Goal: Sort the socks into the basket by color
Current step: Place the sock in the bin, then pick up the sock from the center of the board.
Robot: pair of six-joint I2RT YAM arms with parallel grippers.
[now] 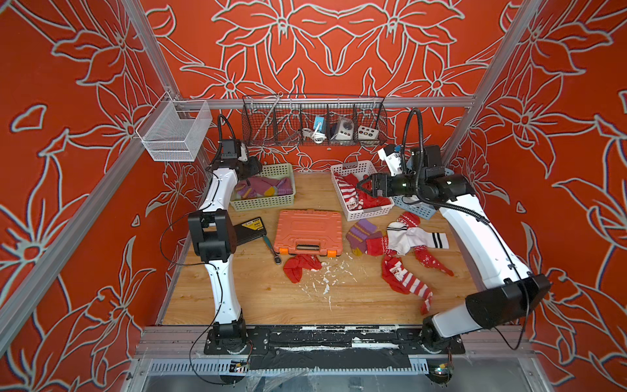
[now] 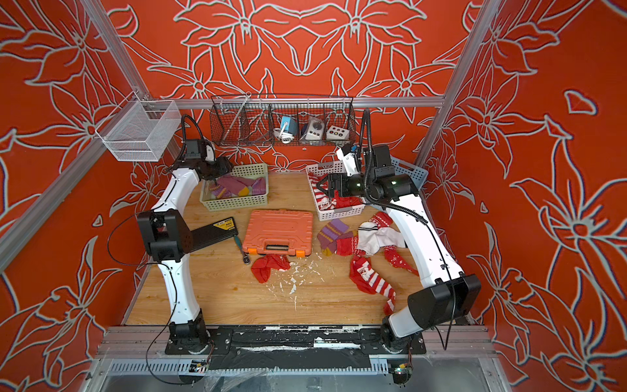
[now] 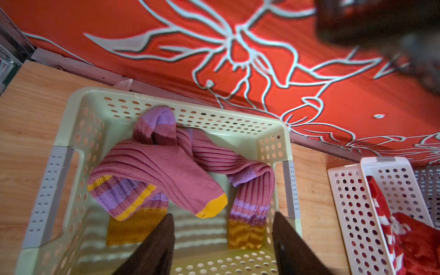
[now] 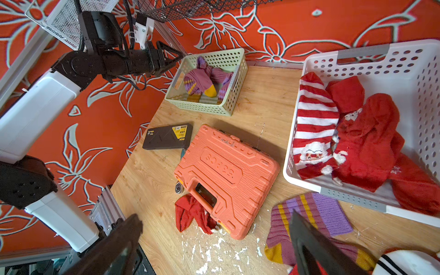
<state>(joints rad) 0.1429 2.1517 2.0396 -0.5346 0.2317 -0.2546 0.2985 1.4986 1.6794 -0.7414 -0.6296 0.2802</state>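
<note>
L gripper [image 3: 221, 240] hangs over the green basket [image 3: 197, 114] at the tabletop's back-left corner, fingers spread w/ nothing between them, and the purple socks [image 3: 166, 166] lie inside the basket below it. R gripper [image 1: 363, 187] is above the white basket [image 1: 368, 213] nr the back-right corner, spread wide & empty, w/ red socks [image 4: 366, 142] heaped in that basket. On the bare tabletop, a loose pile [image 1: 407, 237] of purple, white & red socks lies nr the right edge, and a lone red sock [image 1: 300, 266] sits at the orange case [image 1: 308, 230] front edge, mid-tabletop.
</note>
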